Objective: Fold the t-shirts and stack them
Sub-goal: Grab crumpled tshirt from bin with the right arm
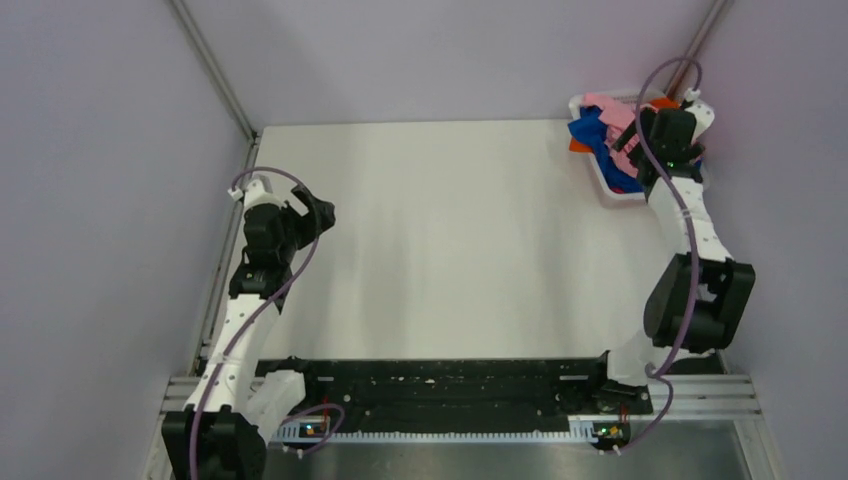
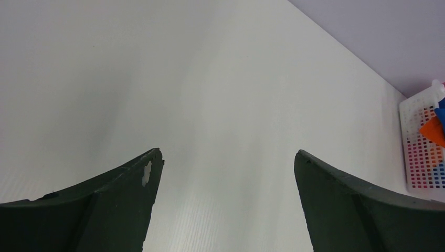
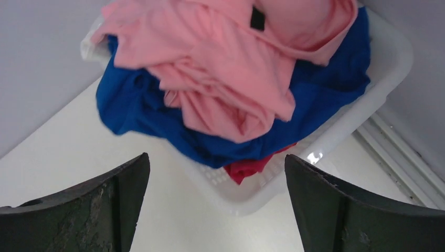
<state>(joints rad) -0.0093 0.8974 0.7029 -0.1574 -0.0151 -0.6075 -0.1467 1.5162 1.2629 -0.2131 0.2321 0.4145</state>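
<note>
- The left arm point(image 1: 240, 310) is being held over the left side of the counter point(image 1: 450, 250). The left jaws are standing apart with nothing between them, well apart from the t-shirts.
- The right arm point(image 1: 700, 232) is being reached to the basket point(image 3: 391, 60) at the far right corner. The right jaws are standing apart above its near rim, and nothing is being gripped.
- The t-shirts are being held in the basket as one crumpled heap: the pink t-shirt point(image 3: 225, 68) on top, the blue t-shirt point(image 3: 325, 100) beneath it and spilling over the rim, the orange and red t-shirts point(image 3: 244, 169) lowest.
- The step in hand is being judged as the first pick. A single top fold of the pink t-shirt is being recommended as the grip point, so that the blue t-shirt is not being dragged out with it.
- Counted: two arms, one basket, t-shirts in four colours. Whether more are lying deeper cannot be told.
</note>
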